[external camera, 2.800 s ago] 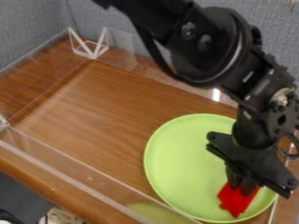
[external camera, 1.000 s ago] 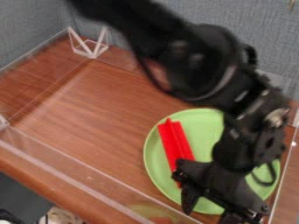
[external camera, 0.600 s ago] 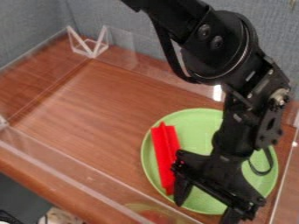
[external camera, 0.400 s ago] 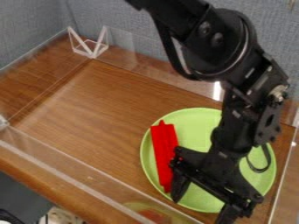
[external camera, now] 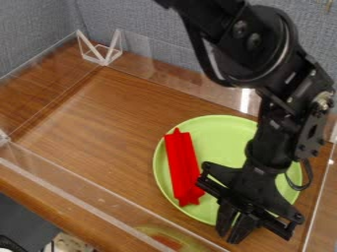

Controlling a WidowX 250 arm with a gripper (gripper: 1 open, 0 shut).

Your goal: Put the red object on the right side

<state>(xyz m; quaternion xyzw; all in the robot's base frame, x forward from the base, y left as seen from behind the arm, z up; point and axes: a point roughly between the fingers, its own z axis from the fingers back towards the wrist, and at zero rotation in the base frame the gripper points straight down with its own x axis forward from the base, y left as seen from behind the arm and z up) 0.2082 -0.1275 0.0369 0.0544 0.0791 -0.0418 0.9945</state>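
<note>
Red block [external camera: 180,164] lying flat on left part of green plate [external camera: 258,135], long axis running near to far, beside black gripper [external camera: 245,209] with fingers closed on nothing.

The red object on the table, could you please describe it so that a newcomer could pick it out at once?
On the brown wooden table, find the round lime-green plate near the right end. The red object lies on the plate's left edge, beside the black gripper. It is the only red thing there: a long, narrow bar.
</note>
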